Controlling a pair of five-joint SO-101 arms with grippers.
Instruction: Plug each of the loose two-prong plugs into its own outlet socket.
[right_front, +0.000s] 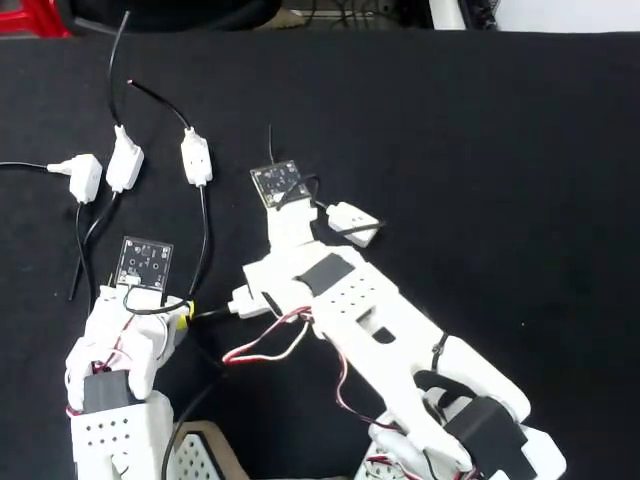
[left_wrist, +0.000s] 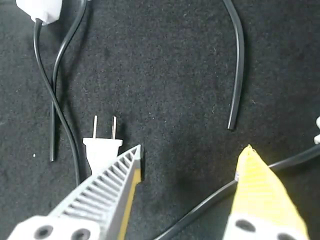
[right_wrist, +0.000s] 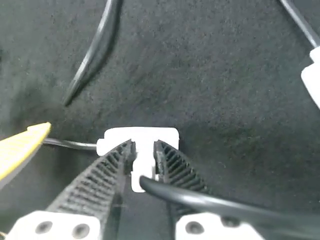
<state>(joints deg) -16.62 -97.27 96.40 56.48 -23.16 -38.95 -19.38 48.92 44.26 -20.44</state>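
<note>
While the right tool (right_wrist: 143, 146) pinches a white connector (right_wrist: 140, 135) by its narrow stem, low against the black surface (right_front: 480, 150), the hold looks thin. Whether this piece is a plug or a socket cannot be told. A sideways pull from its cord (right_wrist: 70, 144) could twist it between the ribbed fingers or drag it free. The left tool (left_wrist: 194, 148) is spread wide, its grey finger just beside a two-prong plug (left_wrist: 102, 146) lying flat. Closing from there would move that finger away from the plug rather than catch it. A black cable (right_wrist: 210, 200) draped across the right tool may snag. The left tool's yellow fingertip (right_wrist: 25, 145) sits near the connector, so the arms could collide.
</note>
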